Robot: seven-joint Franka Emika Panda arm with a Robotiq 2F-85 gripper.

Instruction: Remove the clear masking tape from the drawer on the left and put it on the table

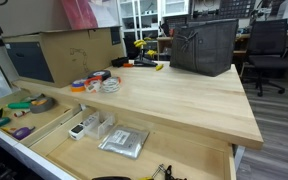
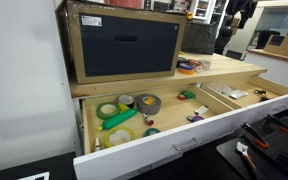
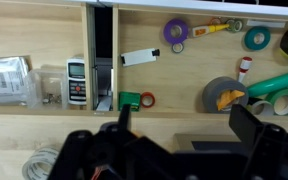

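Open jaws hang over the drawer (image 3: 189,80) holding a purple roll (image 3: 177,32) and a grey roll (image 3: 225,94).

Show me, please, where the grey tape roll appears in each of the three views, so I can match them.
An exterior view: grey tape roll at far left, in the drawer, close under the table edge.
An exterior view: lower centre, at the back of the drawer.
Wrist view: right of centre, low in the picture.
Shared landmark: the green stick beside it.
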